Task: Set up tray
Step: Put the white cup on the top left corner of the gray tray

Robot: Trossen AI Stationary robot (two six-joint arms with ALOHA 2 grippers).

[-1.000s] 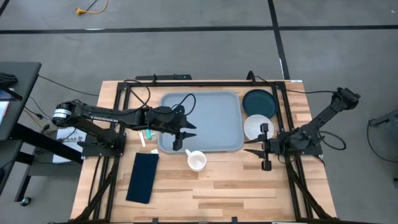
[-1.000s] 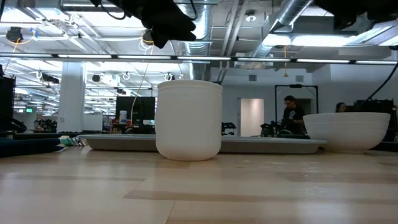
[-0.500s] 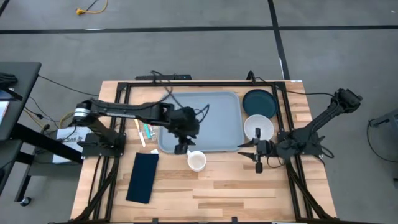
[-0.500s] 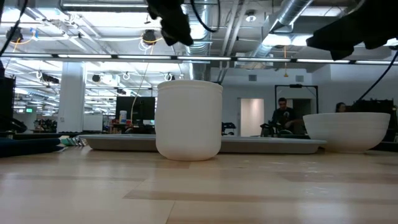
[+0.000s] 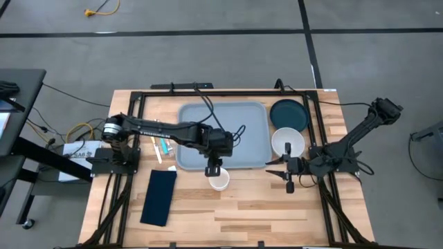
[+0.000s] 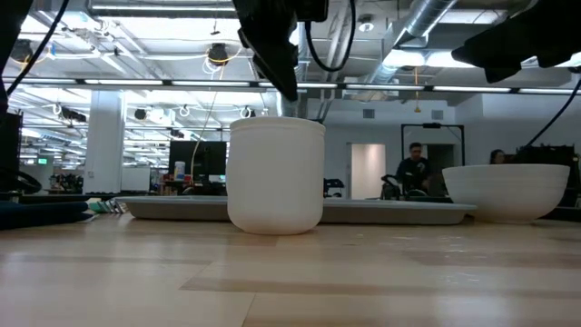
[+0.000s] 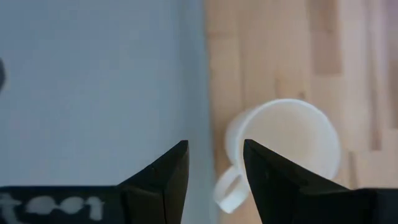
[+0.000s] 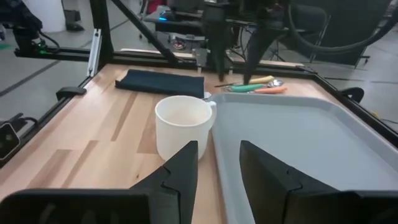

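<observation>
The tray (image 5: 232, 135), a wide grey-blue rectangle with rounded corners, lies flat, its near rim just under the left gripper (image 5: 214, 168).

No legible text (only blurred marks)

Mug (image 7: 283, 152) handle partly behind fingers

The tray (image 5: 225, 135) lies toward the back of the worktop (image 5: 242, 214), in the middle. The plate (image 5: 288, 114) sits just beside its right back corner, and the bowl (image 5: 287, 141) lies in front of the plate, by the tray's right edge. The mug (image 5: 220, 180) stands just in front of the tray's front edge. The cutlery (image 5: 161, 146) lies left of the tray, and the napkin (image 5: 158, 197) lies in front of it. The left claw (image 5: 212, 168) hangs over the tray's front edge behind the mug; the right claw (image 5: 288, 173) is in front of the bowl.
</observation>
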